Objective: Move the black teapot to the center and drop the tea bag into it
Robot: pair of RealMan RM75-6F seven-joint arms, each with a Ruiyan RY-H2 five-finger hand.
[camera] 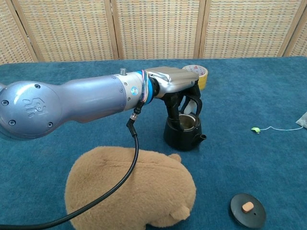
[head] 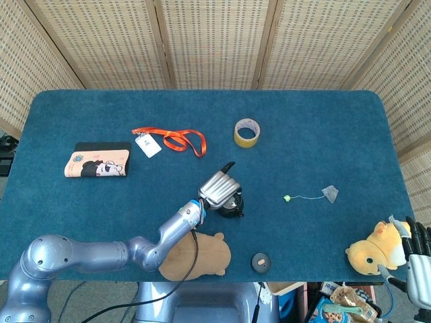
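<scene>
The black teapot [head: 234, 206] [camera: 183, 133] stands lidless on the blue table, a little right of the middle and near the front. My left hand [head: 219, 188] [camera: 175, 86] is over it, and its fingers [camera: 184, 102] grip the raised handle. In the chest view the spout points right. The tea bag [head: 330, 194] [camera: 303, 120] lies flat to the right, with its string running to a green tag [head: 287, 198] [camera: 256, 129]. The teapot's lid [head: 260, 261] [camera: 247, 209] lies near the front edge. My right hand [head: 417, 260] hangs off the table's right front corner with fingers spread, holding nothing.
A brown plush [head: 195, 256] [camera: 134, 187] lies under my left forearm at the front edge. A yellow plush [head: 374, 253] sits at the front right. A tape roll [head: 247, 132] [camera: 199, 73], an orange lanyard [head: 169, 140] and a patterned pouch [head: 97, 163] lie further back.
</scene>
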